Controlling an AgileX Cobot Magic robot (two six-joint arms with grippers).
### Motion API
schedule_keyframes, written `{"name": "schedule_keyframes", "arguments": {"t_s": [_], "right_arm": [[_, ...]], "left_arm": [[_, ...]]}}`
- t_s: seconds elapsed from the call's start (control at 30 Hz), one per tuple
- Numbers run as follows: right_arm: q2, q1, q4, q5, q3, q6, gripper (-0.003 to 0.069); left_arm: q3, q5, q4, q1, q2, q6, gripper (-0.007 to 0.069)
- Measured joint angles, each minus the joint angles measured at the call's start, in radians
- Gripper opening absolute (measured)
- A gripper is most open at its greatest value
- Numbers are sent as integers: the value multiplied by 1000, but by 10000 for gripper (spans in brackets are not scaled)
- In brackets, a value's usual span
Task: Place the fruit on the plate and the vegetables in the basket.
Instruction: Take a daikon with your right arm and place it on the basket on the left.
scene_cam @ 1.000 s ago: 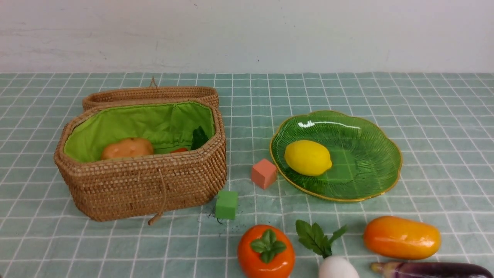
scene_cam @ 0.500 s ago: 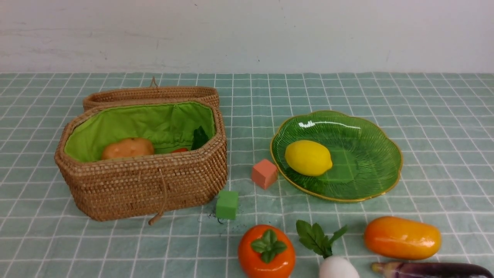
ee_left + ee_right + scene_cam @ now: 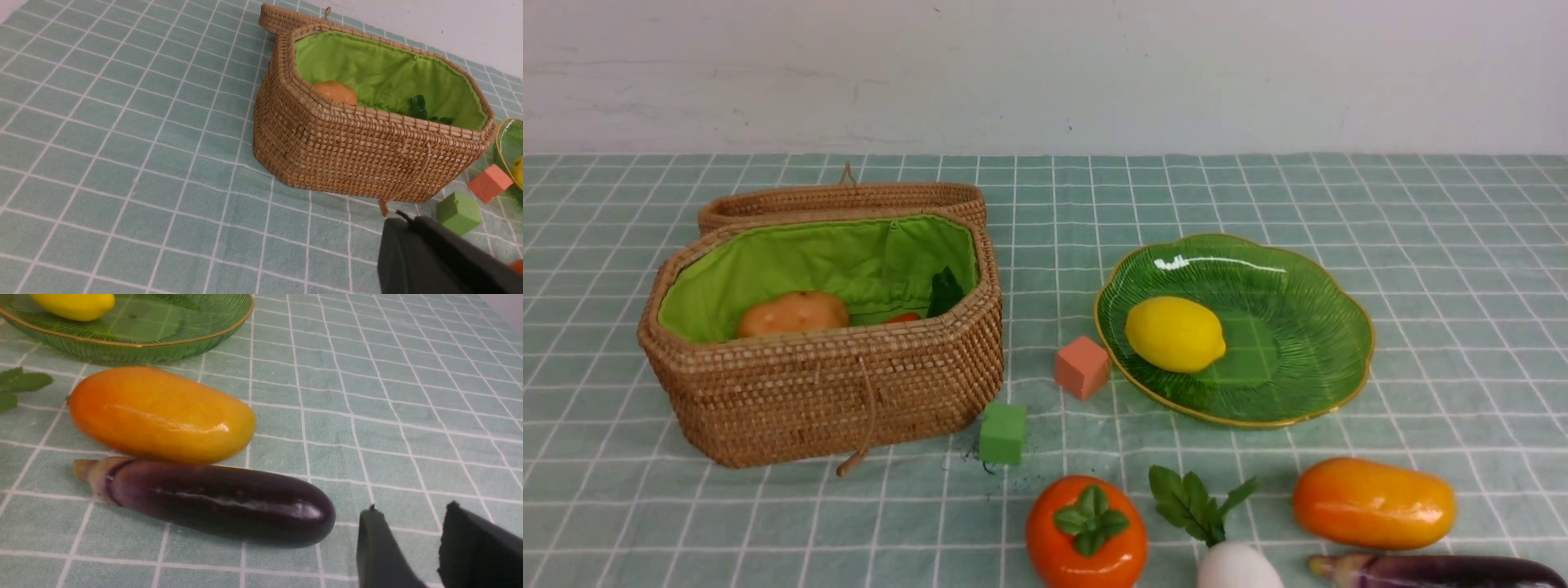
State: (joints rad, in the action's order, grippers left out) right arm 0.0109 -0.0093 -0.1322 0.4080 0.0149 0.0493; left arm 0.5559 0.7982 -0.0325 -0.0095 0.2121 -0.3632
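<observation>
Resting on the plate point(image 3: 1298, 359): 1 lemon point(image 3: 1174, 333), 2 fruits outside it

The lemon lies on the plate's left half. Nearer the robot than the plate, on the checked cloth point(image 3: 1462, 269), sit the persimmon point(image 3: 1086, 535), the leafy white radish point(image 3: 1237, 565), the mango point(image 3: 1374, 502) and the eggplant point(image 3: 1429, 570). The mango lies just beside the eggplant, on its plate side. Well left of the plate stands the basket point(image 3: 833, 392), lid point(image 3: 841, 198) folded back. It holds the potato point(image 3: 792, 313) and the pepper point(image 3: 903, 318), of which only a red sliver and dark leaves show. A pink cube point(image 3: 1081, 367) sits just beside the plate's left rim. A green cube point(image 3: 1002, 433) lies farther left, toward the basket. The right claw point(image 3: 412, 522) hangs released and empty, its 2 fingers parted, near the eggplant's rounded end. The left claw point(image 3: 402, 220) is clenched on nothing, on the basket side of the plate.
</observation>
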Motion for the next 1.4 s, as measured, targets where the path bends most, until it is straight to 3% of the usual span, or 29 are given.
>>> {"name": "schedule_keyframes", "arguments": {"t_s": [0.23,0.43,0.7,0.9,1.4], "right_arm": [[0,0,0,0,0,0,242],[0,0,0,0,0,0,242],[0,0,0,0,0,0,242],[0,0,0,0,0,0,242],[0,0,0,0,0,0,242]], "left_arm": [[-114,-17,-24,0,-126,0,-12],[-271,-200,-61,0,-224,0,-8],[-490,-373,16,0,-227,0,-2],[-583,-396,24,0,-227,0,1],[-585,-410,25,-6,-227,0,15]]}}
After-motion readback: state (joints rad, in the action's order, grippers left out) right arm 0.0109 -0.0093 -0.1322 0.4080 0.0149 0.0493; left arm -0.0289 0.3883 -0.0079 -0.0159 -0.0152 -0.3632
